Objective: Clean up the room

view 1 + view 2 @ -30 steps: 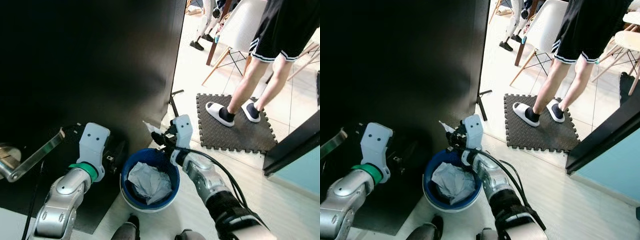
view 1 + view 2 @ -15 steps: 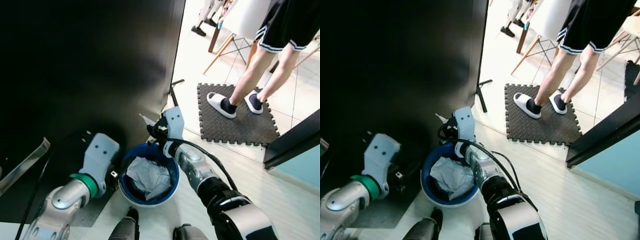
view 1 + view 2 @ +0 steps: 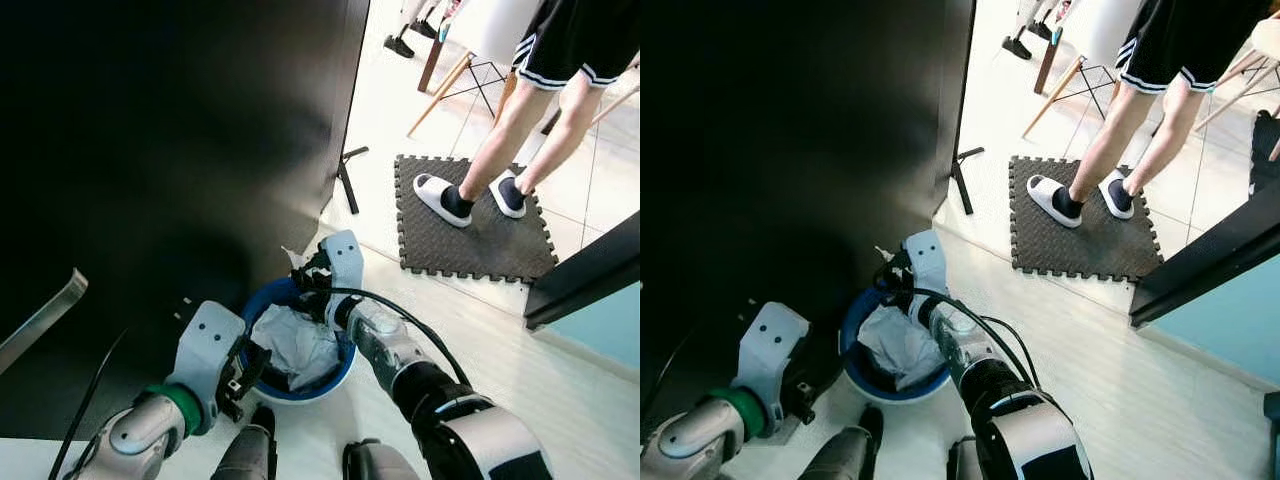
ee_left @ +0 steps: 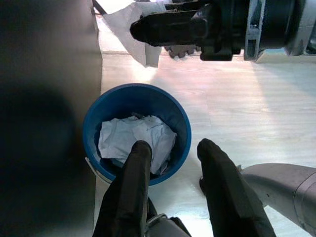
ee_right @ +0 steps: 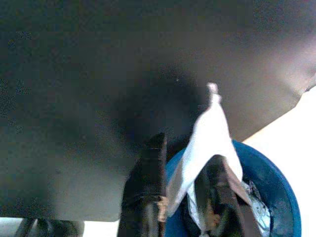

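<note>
A blue bin [image 3: 341,362] stands on the floor against a black panel, with crumpled white paper [image 3: 300,343] inside. My right gripper [image 3: 300,274] is over the bin's far rim, shut on a white paper scrap [image 3: 292,257]. In the right wrist view the scrap [image 5: 207,131] sticks up between the fingers [image 5: 154,150], with the bin [image 5: 269,180] below. My left gripper [image 4: 174,145] hangs open above the bin's [image 4: 96,123] near side. One of its fingers lies over the paper [image 4: 118,140]; the other lies over the floor outside the rim.
The tall black panel [image 3: 180,120] fills the left. A person [image 3: 525,110] in slippers stands on a dark foam mat [image 3: 470,240] to the right. Chair legs [image 3: 450,80], a black stand foot [image 3: 345,180] and a dark door edge [image 3: 585,285] border the pale floor.
The camera has tilted. My right gripper, still holding the scrap, came closer over the bin's far rim. My left gripper moved from beside the panel to the bin's near side.
</note>
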You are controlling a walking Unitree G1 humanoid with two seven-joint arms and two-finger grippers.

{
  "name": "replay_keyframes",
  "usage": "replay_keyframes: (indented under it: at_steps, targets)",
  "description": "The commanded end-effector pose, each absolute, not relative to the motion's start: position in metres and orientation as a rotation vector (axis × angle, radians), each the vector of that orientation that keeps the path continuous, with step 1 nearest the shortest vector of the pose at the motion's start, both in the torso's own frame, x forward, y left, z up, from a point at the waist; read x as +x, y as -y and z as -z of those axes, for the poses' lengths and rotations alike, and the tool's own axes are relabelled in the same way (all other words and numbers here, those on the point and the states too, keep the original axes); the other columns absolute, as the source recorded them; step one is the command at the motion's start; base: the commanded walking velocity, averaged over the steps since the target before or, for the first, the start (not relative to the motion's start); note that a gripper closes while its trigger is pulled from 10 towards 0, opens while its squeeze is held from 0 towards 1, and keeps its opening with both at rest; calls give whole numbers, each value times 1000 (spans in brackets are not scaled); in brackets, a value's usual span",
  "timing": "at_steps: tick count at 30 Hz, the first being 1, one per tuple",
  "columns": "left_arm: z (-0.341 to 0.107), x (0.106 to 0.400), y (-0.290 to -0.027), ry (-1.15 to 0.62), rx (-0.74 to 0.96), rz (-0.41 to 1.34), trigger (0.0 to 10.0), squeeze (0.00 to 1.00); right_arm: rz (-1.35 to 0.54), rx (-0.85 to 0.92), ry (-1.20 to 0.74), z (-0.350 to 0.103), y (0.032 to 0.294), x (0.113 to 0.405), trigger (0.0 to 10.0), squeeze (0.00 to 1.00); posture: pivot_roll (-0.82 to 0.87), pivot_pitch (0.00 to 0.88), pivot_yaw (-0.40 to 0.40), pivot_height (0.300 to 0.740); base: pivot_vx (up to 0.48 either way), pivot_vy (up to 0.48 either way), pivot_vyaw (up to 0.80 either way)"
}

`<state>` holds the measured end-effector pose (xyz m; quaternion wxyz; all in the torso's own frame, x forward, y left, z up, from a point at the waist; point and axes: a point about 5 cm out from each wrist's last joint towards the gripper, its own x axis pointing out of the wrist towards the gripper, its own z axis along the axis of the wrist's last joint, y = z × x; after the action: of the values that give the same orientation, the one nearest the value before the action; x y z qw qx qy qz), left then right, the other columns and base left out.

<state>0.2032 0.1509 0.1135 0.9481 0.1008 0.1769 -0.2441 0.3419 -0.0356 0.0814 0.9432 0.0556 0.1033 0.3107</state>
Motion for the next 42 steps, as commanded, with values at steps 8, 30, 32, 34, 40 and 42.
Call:
replay_keyframes:
  at_steps: [8,30,32,34,40,42]
  targets:
    - [-112,201,-151,-374,181,487,10000,0,-663,94,-230,-80,23,338,10000,137,133,207,12,714,0,0,0]
    - [-89,244,-148,-340,149,171,10000,0,-498,178,13,-73,92,316,10000,0,27,157,12,714,0,0,0]
    - [-89,246,-147,-338,137,165,10000,0,-485,168,29,-74,97,314,10000,0,1,152,17,714,0,0,0]
    - [-89,253,-142,-331,124,157,10000,0,-457,178,56,-79,105,313,10000,0,-10,143,21,714,0,0,0]
    - [-92,262,-139,-308,116,148,10000,0,-441,194,69,-82,107,315,10000,0,-11,137,22,714,0,0,0]
    - [-92,262,-139,-308,116,148,10000,0,-441,194,69,-82,107,315,10000,0,-11,137,22,714,0,0,0]
